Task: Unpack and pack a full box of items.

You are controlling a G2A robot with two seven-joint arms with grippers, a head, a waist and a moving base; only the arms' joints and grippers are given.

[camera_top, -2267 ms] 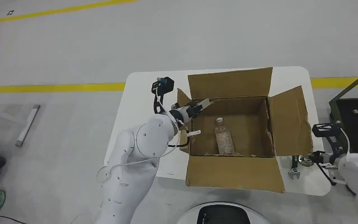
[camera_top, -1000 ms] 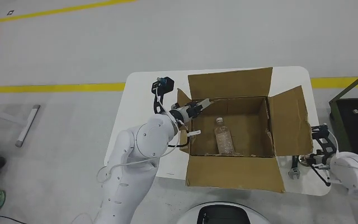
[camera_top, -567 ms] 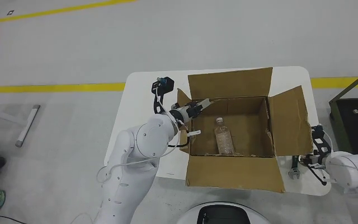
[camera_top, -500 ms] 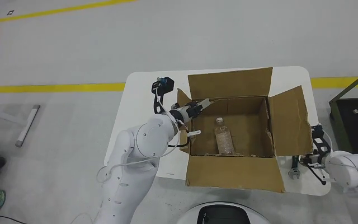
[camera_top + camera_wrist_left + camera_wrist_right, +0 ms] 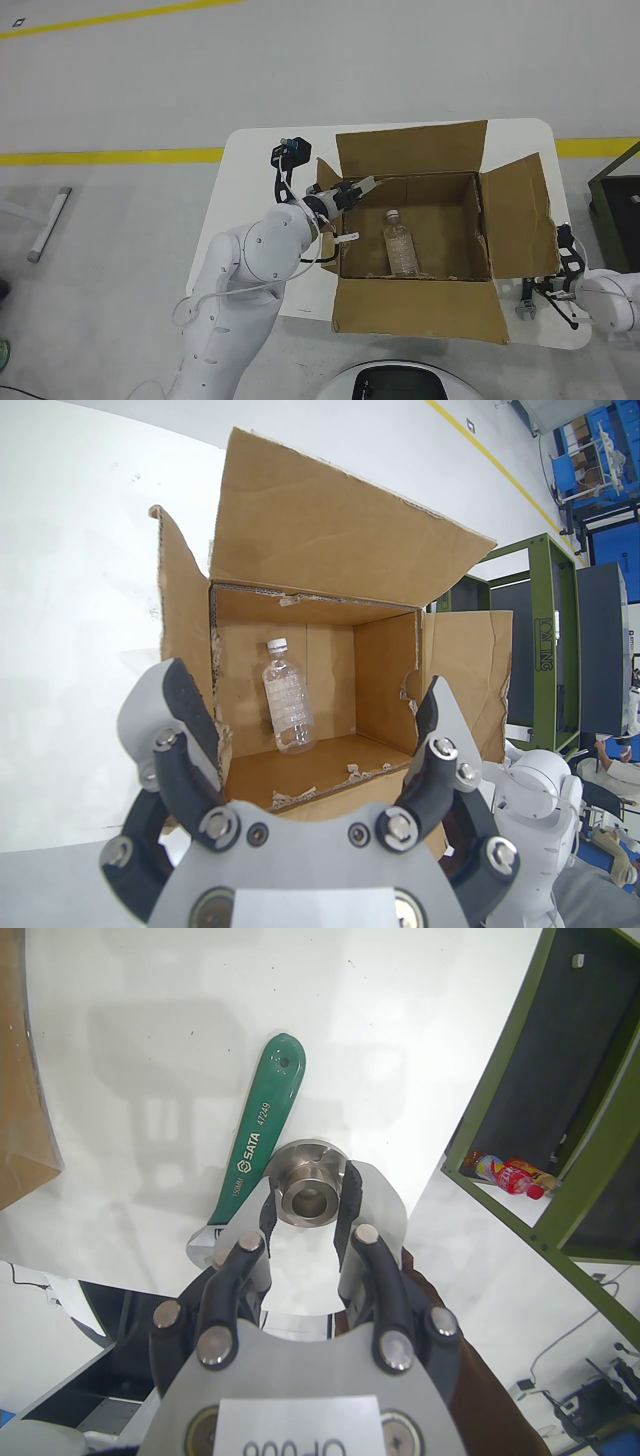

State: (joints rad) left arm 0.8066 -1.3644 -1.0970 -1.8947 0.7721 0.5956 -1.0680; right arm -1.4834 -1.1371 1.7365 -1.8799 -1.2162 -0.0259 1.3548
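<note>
1. Table point(image 5: 260, 170): white, rounded corners, carrying the box and the loose hardware.

2. Cardboard box point(image 5: 415, 150): brown and corrugated, standing on the right half of the table. All four flaps are folded outward, the far flap standing tallest. The rim edges are torn.

3. Green metal frame point(image 5: 615, 180): stands off the table's right edge and has dark panels. A drink bottle with a red label point(image 5: 510, 1175) lies on the floor inside it.

4. Left gripper point(image 5: 360, 187): held over the box's left wall toward the far-left corner, pointing into the box. The claw is released, with its jaws spread wide and nothing between them.

5. Right gripper point(image 5: 309, 1188): low over the table's near-right corner, just right of the box's near flap. The claw is closing on the metal bushing, one toothed pad on each side of the hub.

6. Plastic bottle point(image 5: 401, 243): clear, with a white cap. It lies on the box floor left of centre, cap toward the far wall, and is the only item in the box.

7. Adjustable wrench point(image 5: 260, 1138): green handle, flat on the table. Its head lies beneath the right gripper, and the tool lies right against the bushing.

8. Metal bushing point(image 5: 307, 1157): a steel flanged ring resting on the table, bore upward.
</note>
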